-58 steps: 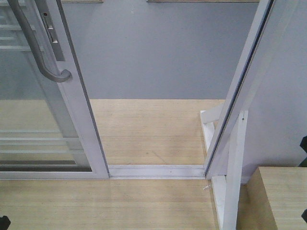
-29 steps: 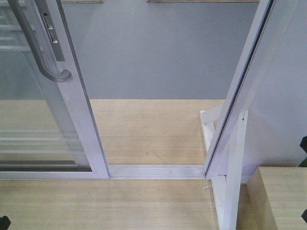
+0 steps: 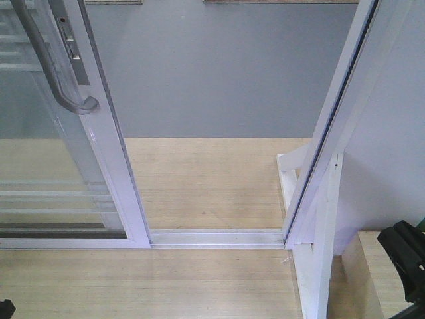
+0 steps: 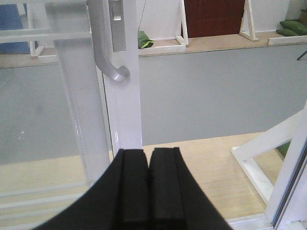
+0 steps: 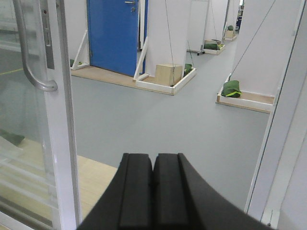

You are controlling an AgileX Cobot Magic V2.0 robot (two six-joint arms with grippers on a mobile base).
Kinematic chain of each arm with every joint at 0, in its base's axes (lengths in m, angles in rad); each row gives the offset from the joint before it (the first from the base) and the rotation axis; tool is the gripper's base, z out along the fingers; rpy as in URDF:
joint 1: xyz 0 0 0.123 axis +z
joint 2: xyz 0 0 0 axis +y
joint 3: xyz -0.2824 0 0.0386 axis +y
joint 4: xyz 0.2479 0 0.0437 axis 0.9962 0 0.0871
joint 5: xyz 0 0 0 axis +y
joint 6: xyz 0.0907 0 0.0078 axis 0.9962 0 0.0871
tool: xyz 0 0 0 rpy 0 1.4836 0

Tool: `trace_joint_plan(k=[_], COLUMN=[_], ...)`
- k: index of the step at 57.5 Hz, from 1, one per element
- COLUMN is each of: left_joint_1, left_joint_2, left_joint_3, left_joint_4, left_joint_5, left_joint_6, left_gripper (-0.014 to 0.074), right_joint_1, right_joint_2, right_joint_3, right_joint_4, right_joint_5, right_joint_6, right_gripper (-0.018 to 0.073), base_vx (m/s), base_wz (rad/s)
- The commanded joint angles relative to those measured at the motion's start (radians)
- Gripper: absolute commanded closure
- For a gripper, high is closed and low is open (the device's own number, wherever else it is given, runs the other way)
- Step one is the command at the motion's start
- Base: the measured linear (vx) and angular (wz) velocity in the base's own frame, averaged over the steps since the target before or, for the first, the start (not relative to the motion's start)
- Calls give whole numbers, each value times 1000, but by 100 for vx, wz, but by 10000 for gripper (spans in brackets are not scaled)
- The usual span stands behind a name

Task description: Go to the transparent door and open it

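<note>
Door [image 3: 99,153] at left, slid aside, handle [image 3: 46,60] on its frame; doorway open to its right. Left end effector [image 4: 148,187] pressed together, holding nothing, below handle. Right end effector [image 5: 153,191] pressed together, holding nothing, facing doorway.

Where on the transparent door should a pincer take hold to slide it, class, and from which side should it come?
Grip the silver pull handle on the transparent door, on its straight bar above the hooked lower end. It stands off the frame, leaving room for a finger behind. Come in from the front, pincer opened sideways across the bar. Both pincers look shut now.
</note>
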Motion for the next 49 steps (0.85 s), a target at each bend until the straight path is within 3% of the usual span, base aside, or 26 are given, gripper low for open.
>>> trace_joint_plan(k=[1, 9, 17, 49], left_joint_1=[-5, -5, -5, -5], left_joint_2=[-13, -13, -13, -13], left_joint_3=[27, 27, 27, 27], left_joint_4=[-6, -6, -6, -6], left_joint_5=[-78, -78, -78, -78], left_joint_6=[-5, -5, -5, -5], left_gripper=[599, 599, 599, 599], right_joint_1=[-33, -140, -189, -189], right_joint_2=[-16, -16, -16, -16], right_joint_3=[12, 14, 14, 14], right_joint_4=[0, -1, -1, -1], right_joint_5=[-82, -82, -82, -82], right_joint_6=[-4, -4, -4, -4], right_gripper=[559, 559, 559, 559], base_vx=[0, 0, 0, 0], base_wz=[0, 0, 0, 0])
